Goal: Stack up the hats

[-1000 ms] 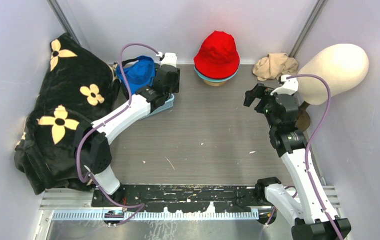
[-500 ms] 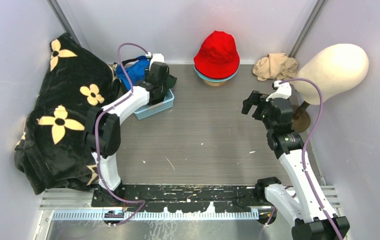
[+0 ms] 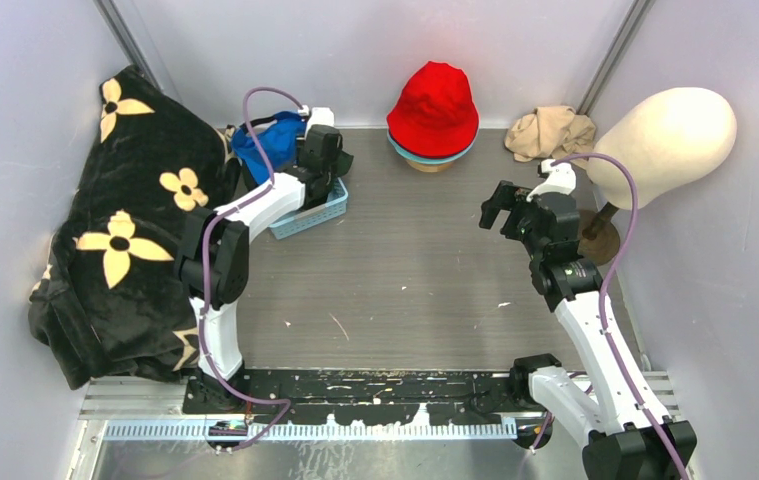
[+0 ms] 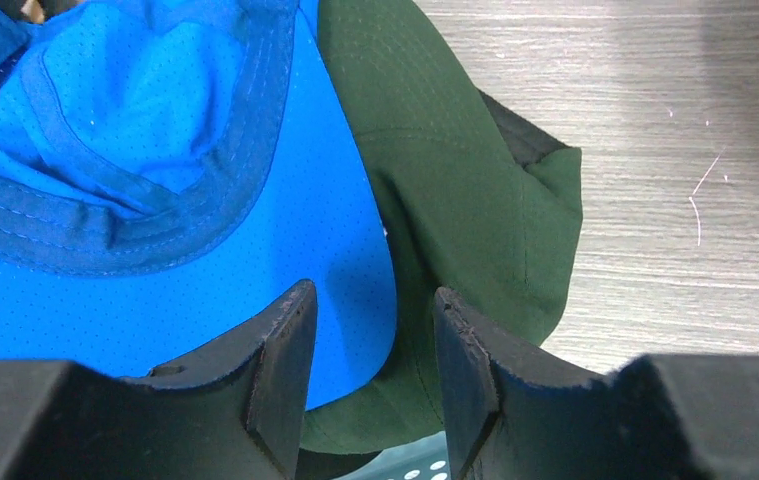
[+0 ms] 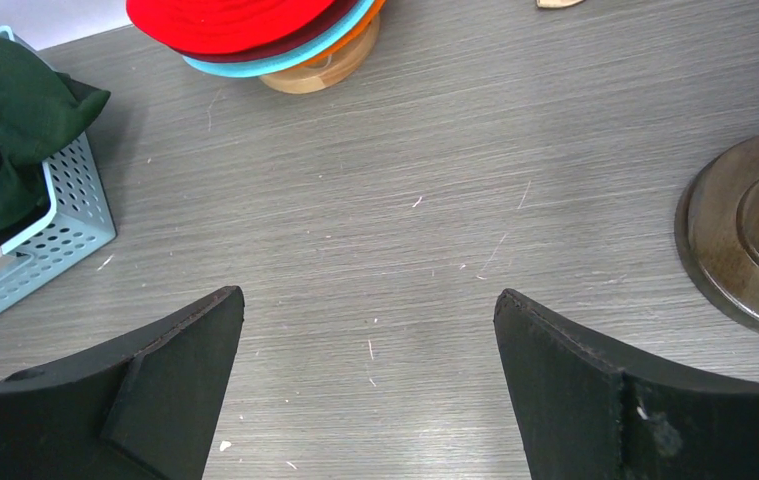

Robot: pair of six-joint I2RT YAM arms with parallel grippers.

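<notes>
- Top external view: the grey table (image 3: 405, 280) is walled on three sides. Its open room is the wide middle stretch between the basket on the left and the head form's base on the right.
- Left edge: one black blanket with cream flowers (image 3: 115, 230) is heaped against the left wall. One light blue perforated basket (image 3: 313, 212) sits just beside it, turned at an angle with a corner toward the table's middle.
- Back edge: one stack of three bucket hats stands near the back wall. The red bucket hat (image 3: 433, 105) is on top, with the teal bucket hat (image 5: 295, 58) and the orange bucket hat (image 5: 355, 38) showing only as brims under it. The stack rests on a wooden stand (image 5: 310, 72).
- Far right corner: one beige rag (image 3: 550, 130) is bunched beside the corner post.
- Right edge: one cream head form (image 3: 670, 130) leans over its round base (image 5: 745, 235), close to the right wall.
- In the basket there are two caps that can be named. The blue baseball cap (image 4: 155, 200) lies underside up, and the dark green cap (image 4: 455, 190) is partly under it and drapes over the basket's rim. A black fabric edge peeks out beneath the green one.
- The left fingers (image 4: 280, 380) stand a narrow gap apart at the edge of the blue brim, with blue and green cloth showing between them. I cannot tell whether they pinch the cloth.
- The right fingers (image 5: 165, 380) are spread wide and released, hanging over bare table well apart from the stack, the basket and the base.
</notes>
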